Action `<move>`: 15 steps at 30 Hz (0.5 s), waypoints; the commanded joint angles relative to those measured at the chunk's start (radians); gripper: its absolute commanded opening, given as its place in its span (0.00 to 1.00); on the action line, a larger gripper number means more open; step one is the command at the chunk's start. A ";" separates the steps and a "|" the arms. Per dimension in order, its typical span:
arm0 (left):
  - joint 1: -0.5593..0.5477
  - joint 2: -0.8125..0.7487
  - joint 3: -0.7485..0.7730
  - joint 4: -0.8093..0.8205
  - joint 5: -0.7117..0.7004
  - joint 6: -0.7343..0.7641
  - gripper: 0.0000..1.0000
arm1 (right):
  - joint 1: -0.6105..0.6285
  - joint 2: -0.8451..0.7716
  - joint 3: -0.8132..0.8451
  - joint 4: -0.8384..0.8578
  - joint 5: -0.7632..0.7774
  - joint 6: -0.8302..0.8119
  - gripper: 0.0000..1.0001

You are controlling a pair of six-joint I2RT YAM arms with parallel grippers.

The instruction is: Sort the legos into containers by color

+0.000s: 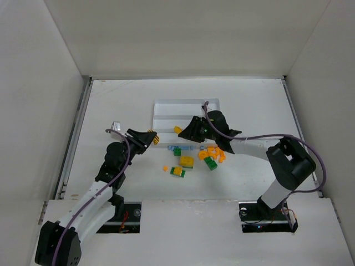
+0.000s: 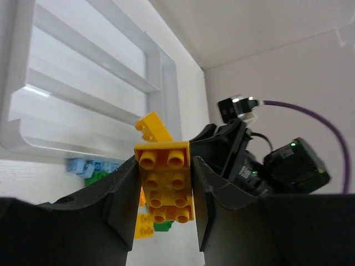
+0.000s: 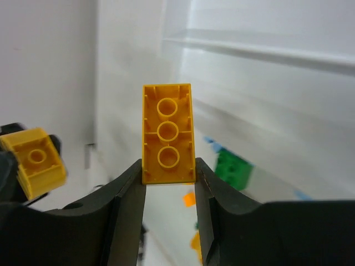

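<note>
At table [image 1: 111, 111] centre, tray [image 1: 172, 111]: white, long sections.
Your left gripper [image 1: 153, 137]: clamped on a yellow brick [image 2: 165, 185], tray's 7 o'clock corner.
Your right gripper [image 1: 181, 131]: pinching a second yellow brick [image 3: 167, 133], tray's 6 o'clock edge.
Loose legos [image 1: 195, 157]: heaped just beyond, 6 o'clock.

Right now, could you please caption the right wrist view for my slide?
Right gripper clamps a yellow brick, hollow underside toward the camera, with the white tray blurred behind.
</note>
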 commanded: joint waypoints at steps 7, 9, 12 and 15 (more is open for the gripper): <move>-0.020 0.104 0.137 -0.087 -0.097 0.149 0.20 | -0.004 0.011 0.253 -0.446 0.215 -0.382 0.23; -0.029 0.124 0.146 -0.087 -0.113 0.152 0.20 | 0.010 0.038 0.291 -0.478 0.198 -0.399 0.24; -0.041 0.159 0.166 -0.089 -0.123 0.163 0.20 | 0.037 0.071 0.340 -0.515 0.189 -0.432 0.24; -0.051 0.188 0.183 -0.102 -0.129 0.178 0.20 | 0.054 0.094 0.368 -0.527 0.180 -0.452 0.24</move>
